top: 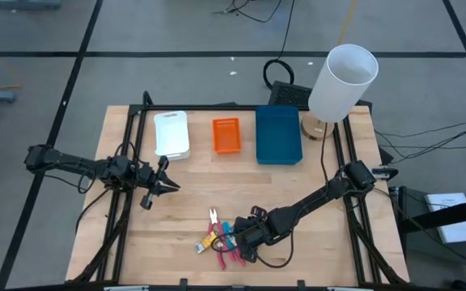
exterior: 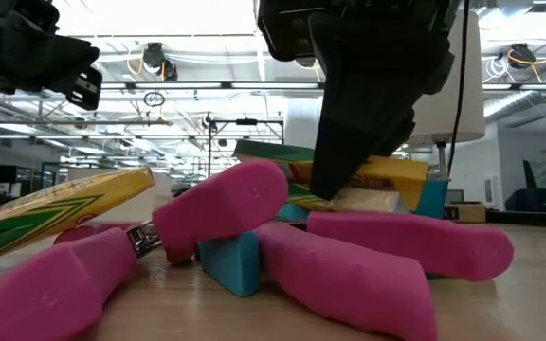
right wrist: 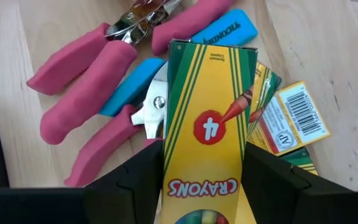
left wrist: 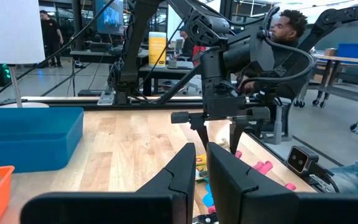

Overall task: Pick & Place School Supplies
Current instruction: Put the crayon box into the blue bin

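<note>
The school supplies lie in a heap (top: 221,240) near the table's front edge: pink-handled pliers (right wrist: 82,56), light-blue pieces (right wrist: 225,34) and yellow-green crayon boxes. My right gripper (right wrist: 204,168) stands over the heap, shut on one crayon box (right wrist: 207,112). A second box (right wrist: 288,118) lies under it on the pile. In the low view pink handles (exterior: 226,204) rest on the wood and a blue piece (exterior: 230,260) is wedged beneath them. My left gripper (top: 171,187) waits shut at the table's left, pointing level. My right gripper pinches the crayon box by its two long narrow sides (right wrist: 166,155), near the end printed CRAYONS. The fingers (exterior: 349,142) come from above, slanting down, and lie across the box. The box's printed face is up and its far end reaches over the pliers; whether it is lifted clear, I cannot tell.
A white tray (top: 171,133), an orange tray (top: 226,135) and a blue tray (top: 278,135) stand in a row at the back. A white lamp shade (top: 342,81) rises at the back right. A person (left wrist: 288,28) sits beyond the table.
</note>
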Action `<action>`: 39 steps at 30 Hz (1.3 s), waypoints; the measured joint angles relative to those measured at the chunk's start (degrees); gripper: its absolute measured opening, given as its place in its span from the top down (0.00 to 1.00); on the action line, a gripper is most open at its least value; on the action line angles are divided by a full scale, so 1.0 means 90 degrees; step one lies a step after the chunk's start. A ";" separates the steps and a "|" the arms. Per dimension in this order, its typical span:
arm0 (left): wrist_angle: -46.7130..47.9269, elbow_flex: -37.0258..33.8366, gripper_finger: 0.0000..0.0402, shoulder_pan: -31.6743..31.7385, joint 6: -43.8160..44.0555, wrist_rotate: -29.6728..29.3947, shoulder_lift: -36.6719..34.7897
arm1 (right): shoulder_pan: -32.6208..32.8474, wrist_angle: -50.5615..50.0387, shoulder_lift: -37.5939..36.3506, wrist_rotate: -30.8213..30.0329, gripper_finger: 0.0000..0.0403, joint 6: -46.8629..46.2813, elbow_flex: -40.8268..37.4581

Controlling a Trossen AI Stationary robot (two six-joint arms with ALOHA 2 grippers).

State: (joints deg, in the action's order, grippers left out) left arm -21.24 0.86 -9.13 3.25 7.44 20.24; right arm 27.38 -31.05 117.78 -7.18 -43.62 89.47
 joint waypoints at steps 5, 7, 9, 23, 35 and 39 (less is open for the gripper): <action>0.0001 0.0000 0.88 -0.0002 0.0000 0.0000 0.0000 | -0.0021 0.0151 -0.0018 -0.0009 0.52 0.0163 -0.0126; 0.0001 0.0000 0.88 -0.0001 0.0002 0.0000 0.0001 | -0.0036 0.0238 -0.0020 -0.0007 0.51 0.0163 -0.0232; 0.0001 -0.0001 0.88 0.0000 0.0002 0.0000 -0.0002 | -0.0043 0.0381 -0.0031 -0.0010 0.49 0.0163 -0.0348; -0.0001 0.0000 0.88 -0.0001 0.0000 0.0000 -0.0002 | -0.0151 0.0722 -0.0034 0.0386 0.45 0.0260 -0.0537; 0.0001 0.0000 0.88 -0.0001 0.0002 0.0000 -0.0002 | -0.0333 0.0606 -0.0144 0.0710 0.37 0.0528 -0.0553; -0.0002 0.0000 0.88 0.0001 0.0000 0.0000 -0.0002 | -0.0379 0.0525 -0.0396 0.0658 0.36 0.0618 -0.0554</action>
State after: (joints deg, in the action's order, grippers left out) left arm -21.26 0.86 -9.13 3.25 7.44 20.23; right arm 23.97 -26.32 114.21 -1.26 -38.05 84.49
